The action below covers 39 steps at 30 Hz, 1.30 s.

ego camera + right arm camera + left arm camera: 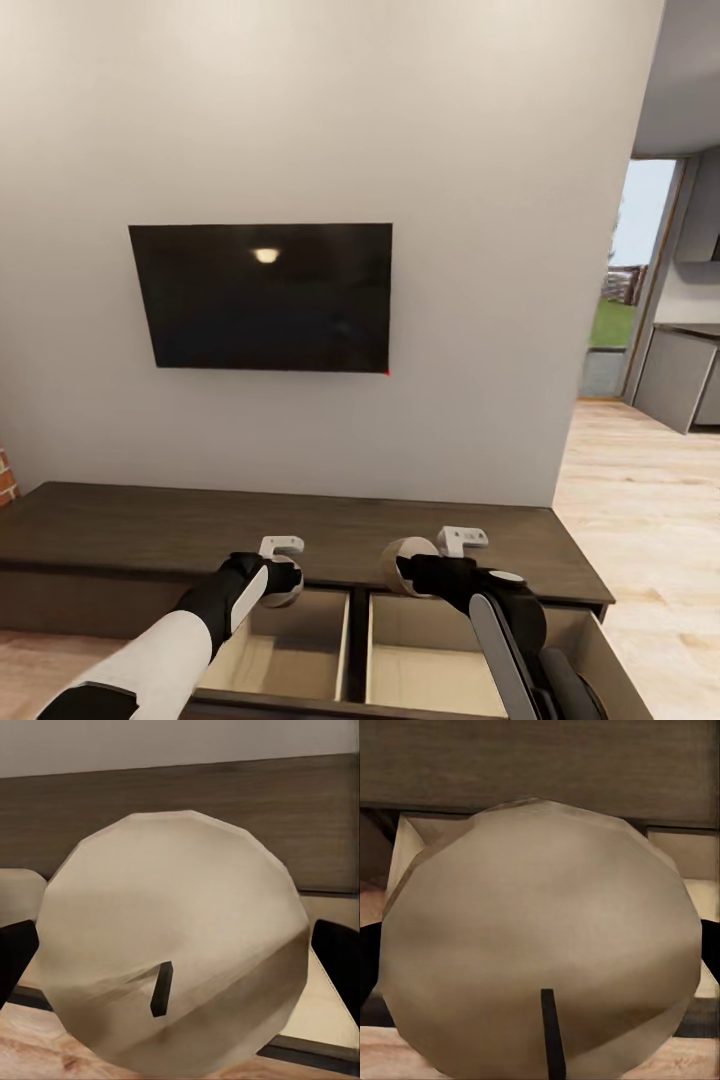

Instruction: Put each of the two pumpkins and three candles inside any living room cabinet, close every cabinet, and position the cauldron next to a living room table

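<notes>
held in the left gripper (283, 583): 1 candle (540, 945), a stubby pale beige-grey faceted cylinder with a short dark wick, seen end-on in the left wrist view, black fingers (367, 960) pressed to both its sides. same in the right gripper (405, 570): a 2nd candle (172, 937), same pale colour and dark wick, clamped between black fingers (341, 960) at either flank. both held just above the cabinet (150, 525), at the front edge of its dark brown top, over 2 drawers pulled open side by side: left drawer (300, 650) under the left candle, right drawer (430, 660) under the right one, pale wood inside, nothing seen lying in the visible parts. partly hidden by both black-and-white arms. above, on the white wall (450, 200), a black tv (265, 297) with a lamp's glint on its screen. off to the right, light plank floor (640, 500), grey kitchen units (685, 375) and a doorway (625, 280) showing grass outside. at far left, a bit of red brick (6, 478).
</notes>
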Tool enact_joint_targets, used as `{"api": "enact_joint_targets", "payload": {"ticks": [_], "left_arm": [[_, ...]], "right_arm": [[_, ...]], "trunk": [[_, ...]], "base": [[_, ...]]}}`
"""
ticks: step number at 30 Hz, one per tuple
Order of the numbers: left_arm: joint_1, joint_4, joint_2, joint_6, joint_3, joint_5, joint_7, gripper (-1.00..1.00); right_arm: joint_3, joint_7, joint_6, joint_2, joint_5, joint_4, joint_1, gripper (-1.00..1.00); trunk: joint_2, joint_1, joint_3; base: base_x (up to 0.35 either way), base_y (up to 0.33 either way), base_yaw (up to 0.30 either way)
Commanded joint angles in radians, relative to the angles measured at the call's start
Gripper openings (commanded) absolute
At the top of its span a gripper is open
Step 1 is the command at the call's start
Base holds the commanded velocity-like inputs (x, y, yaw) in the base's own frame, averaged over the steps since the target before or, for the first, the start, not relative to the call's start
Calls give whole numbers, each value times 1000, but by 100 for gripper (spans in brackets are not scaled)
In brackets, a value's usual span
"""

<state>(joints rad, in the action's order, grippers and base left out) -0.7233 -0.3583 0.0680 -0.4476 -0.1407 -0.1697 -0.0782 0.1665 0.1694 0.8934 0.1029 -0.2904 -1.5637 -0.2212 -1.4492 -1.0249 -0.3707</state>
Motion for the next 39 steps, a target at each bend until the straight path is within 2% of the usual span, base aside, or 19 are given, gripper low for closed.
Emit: {"api": "enact_joint_targets", "payload": {"ticks": [1, 8, 39], "left_arm": [[-1, -2, -1, -5, -8, -10, -8, -100], [-1, -2, 1, -5, -12, -9, -10, -100], [-1, 1, 1, -5, -16, -7, -12, -100]], "right_arm": [[1, 10, 2, 0, -12, -1, -1, -100], [2, 10, 2, -1, -10, -1, -1, -100], [5, 12, 2, 0, -9, -1, -1, -100]], "trunk": [[-1, 0, -3], [-1, 0, -10], [-1, 0, -11]], "base": [[88, -281, 0], [67, -301, 0], [2, -312, 0]]}}
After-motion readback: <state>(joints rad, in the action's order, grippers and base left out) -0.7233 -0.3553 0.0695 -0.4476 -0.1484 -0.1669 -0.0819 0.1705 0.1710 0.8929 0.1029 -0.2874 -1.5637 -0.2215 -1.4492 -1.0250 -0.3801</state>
